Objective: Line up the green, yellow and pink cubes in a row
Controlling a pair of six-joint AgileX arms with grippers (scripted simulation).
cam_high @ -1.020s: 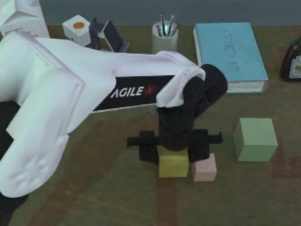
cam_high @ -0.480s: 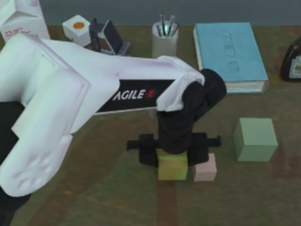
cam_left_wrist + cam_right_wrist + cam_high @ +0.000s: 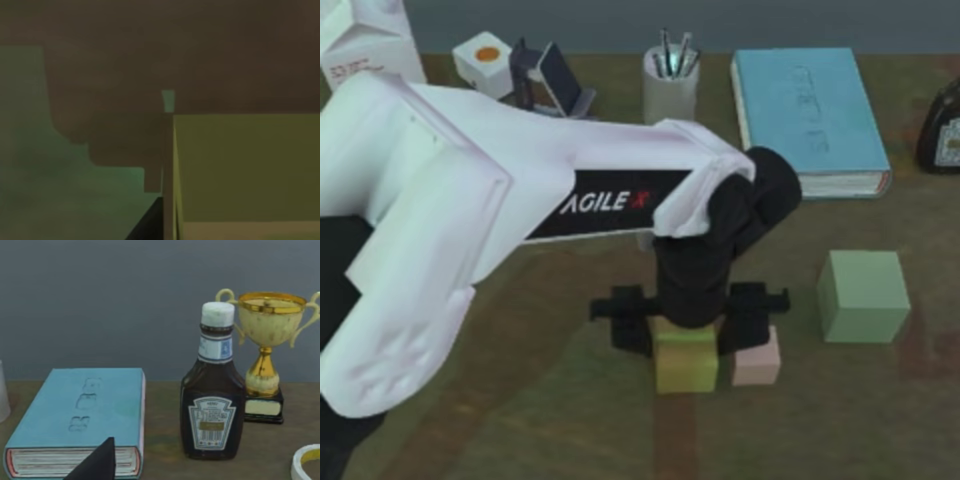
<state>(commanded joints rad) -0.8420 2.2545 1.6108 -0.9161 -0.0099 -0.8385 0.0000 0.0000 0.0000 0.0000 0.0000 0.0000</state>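
The yellow cube (image 3: 686,368) sits mid-table, and my left gripper (image 3: 688,322) comes down over it from above. Its black fingers (image 3: 632,325) have just opened a little off the cube's left and right sides, letting it go. The small pink cube (image 3: 760,360) stands just to its right, touching or nearly touching. Farther right, the large pale green cube (image 3: 863,295) stands alone. The left wrist view shows the yellow cube (image 3: 245,170) close up at the lower right. My right gripper (image 3: 100,462) is out of the top view, parked facing the table's back.
Along the back stand a milk carton (image 3: 365,40), a white box with an orange dot (image 3: 483,58), a phone stand (image 3: 555,80), a pen cup (image 3: 670,80), a blue book (image 3: 810,115) and a sauce bottle (image 3: 212,410). A trophy (image 3: 267,355) and a tape roll (image 3: 307,462) are near them.
The yellow cube has shifted slightly toward the table's front, still between the left gripper's fingers. The left arm's white links moved a little. The pink and green cubes stayed put.
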